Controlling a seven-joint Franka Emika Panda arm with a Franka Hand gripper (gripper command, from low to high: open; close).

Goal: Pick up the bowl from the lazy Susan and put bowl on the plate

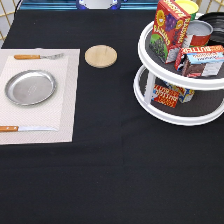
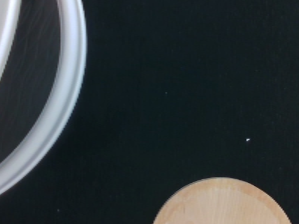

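Hand out of the exterior view, its state impossible to tell; bowl [image 1: 216,22] on lazy Susan [image 1: 150,97], plate [image 1: 30,87] bare.

"RAISINS" on red box [image 1: 169,27], "BUTTER" on flat carton [image 1: 204,59], lower-tier box [image 1: 166,95] lettering unreadable

Black tablecloth [image 1: 115,170]; pale placemat [image 1: 65,95] — left side

Exterior camera looking down across black table from high, taking in whole layout. Wrist camera hovering close, facing straight down. Both catching wooden disc [image 1: 100,55] [image 2: 221,202] and lazy Susan [image 1: 150,102] [image 2: 52,105] rim.
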